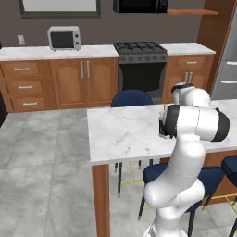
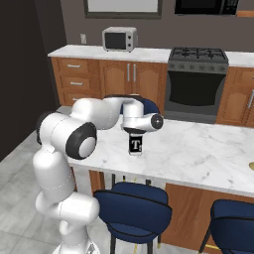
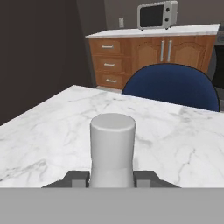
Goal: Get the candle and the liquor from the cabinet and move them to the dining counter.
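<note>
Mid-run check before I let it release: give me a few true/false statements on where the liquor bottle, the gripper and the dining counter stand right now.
1. The gripper is shut on the liquor, its fingers either side of the pale neck. True.
2. The liquor is tipped on its side. False: it stands upright, with the "T" label facing the right base camera.
3. The liquor is over the dining counter. True: it is at the marble top's near-left part; whether its base touches the marble cannot be told.
4. The microwave sits on the dining counter. False: it is on the far worktop against the wall.
5. A navy stool stands beyond the counter's far edge. True.
</note>
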